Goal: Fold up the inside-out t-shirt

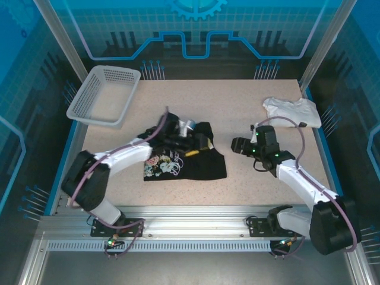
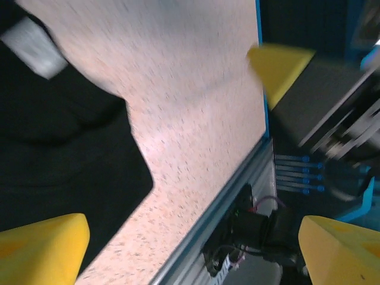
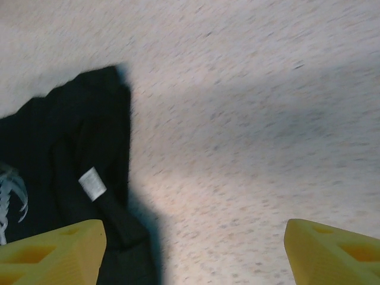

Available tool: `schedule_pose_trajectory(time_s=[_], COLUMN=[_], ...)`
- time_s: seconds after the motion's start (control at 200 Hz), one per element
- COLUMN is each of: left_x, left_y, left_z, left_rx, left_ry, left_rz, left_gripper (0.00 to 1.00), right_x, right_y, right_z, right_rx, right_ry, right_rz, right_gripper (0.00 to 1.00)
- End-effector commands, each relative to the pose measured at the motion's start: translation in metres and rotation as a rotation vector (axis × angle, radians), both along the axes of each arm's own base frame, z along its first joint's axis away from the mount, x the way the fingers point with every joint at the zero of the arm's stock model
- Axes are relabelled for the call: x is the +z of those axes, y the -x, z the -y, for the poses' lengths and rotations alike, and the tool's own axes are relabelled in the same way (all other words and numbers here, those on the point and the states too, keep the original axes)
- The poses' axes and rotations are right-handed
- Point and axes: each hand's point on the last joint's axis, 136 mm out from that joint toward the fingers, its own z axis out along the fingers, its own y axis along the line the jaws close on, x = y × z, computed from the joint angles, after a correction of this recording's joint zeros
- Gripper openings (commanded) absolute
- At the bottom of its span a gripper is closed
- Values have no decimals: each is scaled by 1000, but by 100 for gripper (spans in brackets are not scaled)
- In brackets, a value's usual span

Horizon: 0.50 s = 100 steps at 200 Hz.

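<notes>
Spread the black short-sleeved soft cloth t-shirt [image 1: 184,157] flat before folding: pinch opposite edges, pull apart gently. Folded over on the speckled bench [image 1: 237,101], front-right of the white plastic mesh basket [image 1: 132,95], with pale print [image 1: 161,165] and small white label [image 3: 92,183] on show. Start wide and empty, as now: left tool [image 1: 187,138] over the basket-side half, right tool [image 1: 237,145] just past the right edge.

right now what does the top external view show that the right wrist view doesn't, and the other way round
Top external adds the pale basket at far left, the white folded garment at far right, and the left arm and right arm whole. Right wrist adds a close look at the small white tag near the edge of the black t-shirt. Both share that t-shirt and the speckled table.
</notes>
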Motion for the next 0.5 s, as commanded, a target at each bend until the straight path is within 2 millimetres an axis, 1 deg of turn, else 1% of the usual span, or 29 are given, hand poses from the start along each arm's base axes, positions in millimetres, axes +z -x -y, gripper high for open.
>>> schedule_pose_trajectory(time_s=[0.0, 0.015, 0.02, 0.04, 0.06, 0.075, 0.1, 0.13, 0.16, 0.22, 0.245, 0.265, 0.315, 0.405, 0.495], left_x=[-26, -29, -31, -36, -42, -46, -54, -61, -69, -81, -86, -91, -101, -115, -123], left_y=[-21, -23, -24, -26, -27, -28, -28, -28, -27, -24, -22, -20, -16, -8, -3], left_z=[-78, -85, -88, -98, -107, -114, -125, -135, -144, -157, -160, -163, -166, -164, -165], left_rx=[204, 223, 230, 256, 279, 298, 323, 345, 364, 381, 383, 384, 378, 362, 367], left_ry=[-99, -109, -114, -130, -151, -168, -196, -224, -249, -281, -298, -315, -342, -342, -340], left_rz=[-64, -76, -80, -96, -115, -126, -142, -156, -171, -188, -191, -197, -218, -255, -262], left_gripper=[91, 91, 90, 90, 90, 90, 90, 90, 90, 90, 90, 90, 90, 90, 90], right_x=[-2, -3, -2, -3, -3, -3, -4, -5, -6, -13, -21, -17, -27, -43, -60], right_y=[14, 14, 15, 17, 17, 18, 16, 11, 4, -21, -29, -42, -63, -92, -112], right_z=[-76, -81, -88, -99, -106, -114, -121, -125, -124, -112, -104, -103, -95, -95, -102], right_rx=[252, 267, 288, 320, 336, 357, 366, 354, 329, 249, 216, 194, 154, 133, 144], right_ry=[-68, -70, -73, -77, -77, -72, -63, -47, -34, 8, 24, 22, 14, -34, -68], right_rz=[0, -3, -4, -7, -9, -9, -8, -8, -9, -33, -60, -56, -87, -141, -203], right_gripper=[77, 77, 77, 76, 75, 75, 74, 73, 72, 71, 72, 72, 72, 69, 64])
